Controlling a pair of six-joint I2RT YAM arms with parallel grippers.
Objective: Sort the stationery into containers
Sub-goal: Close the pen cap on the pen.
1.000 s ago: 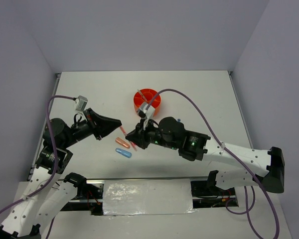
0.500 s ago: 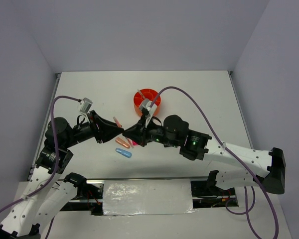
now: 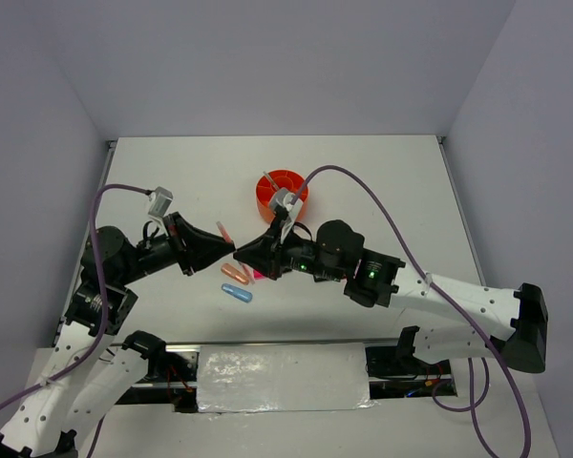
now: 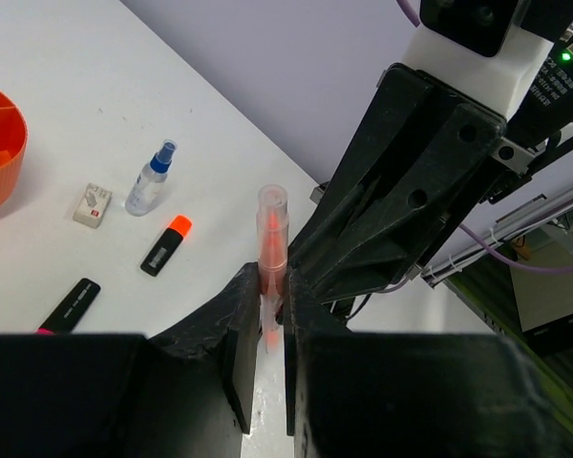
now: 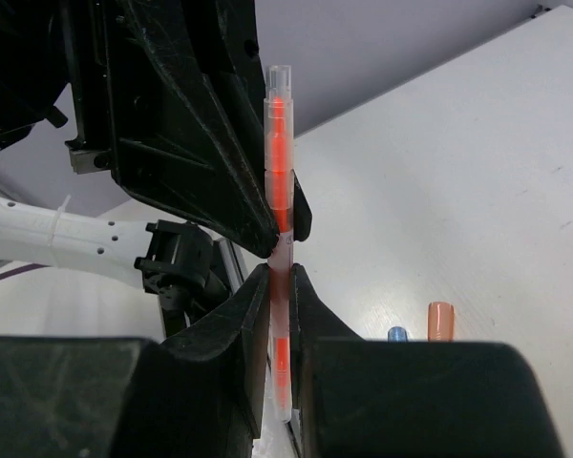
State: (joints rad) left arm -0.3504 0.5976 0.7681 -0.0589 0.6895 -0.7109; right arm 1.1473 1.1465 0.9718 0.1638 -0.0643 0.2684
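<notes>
The pink pen [image 4: 270, 248] is in the air above the middle of the bench [image 3: 382, 172], on the near-edge side of the orange tub [image 3: 264, 189]. My left pincer [image 4: 272, 281] and my right pincer [image 5: 279, 277] are both closed on its thin shaft, tip against tip. I judge it light, stiff and smooth (it can slip or turn), so mid-shaft is the best hold. What lies inside the tub I cannot tell.

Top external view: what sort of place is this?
Probably a lab robot test cell: a white tabletop boxed in by plain grey wall panels, with a white left arm and right arm bolted at its near edge, plus a round orange plastic tub.
</notes>
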